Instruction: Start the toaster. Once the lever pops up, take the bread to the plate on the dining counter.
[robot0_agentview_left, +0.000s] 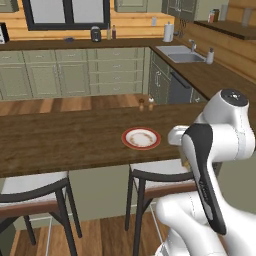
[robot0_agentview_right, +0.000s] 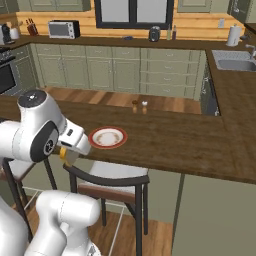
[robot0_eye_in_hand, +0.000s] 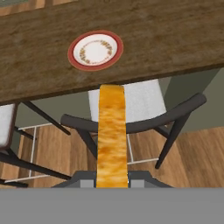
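My gripper (robot0_eye_in_hand: 112, 181) is shut on the bread (robot0_eye_in_hand: 112, 131), a tan-yellow slice seen edge-on and sticking forward over a stool. The hand hangs just off the near edge of the dining counter (robot0_eye_in_hand: 175, 35), short of the plate (robot0_eye_in_hand: 95, 49). That red-rimmed plate (robot0_agentview_left: 141, 138) lies bare on the dark wooden slab (robot0_agentview_left: 60, 140). In the right base view a yellow corner of bread (robot0_agentview_right: 63, 154) peeks from under the hand, left of the plate (robot0_agentview_right: 107, 137). The toaster (robot0_agentview_left: 96, 33) stands far off on the back worktop under the window (robot0_agentview_right: 154, 33).
A dark-framed stool (robot0_eye_in_hand: 131, 124) with a pale seat stands right below the hand, and another (robot0_agentview_left: 30, 187) to the left. Two small shakers (robot0_agentview_left: 146, 104) stand at the counter's far edge. A sink (robot0_agentview_left: 180, 54) is set in the right worktop.
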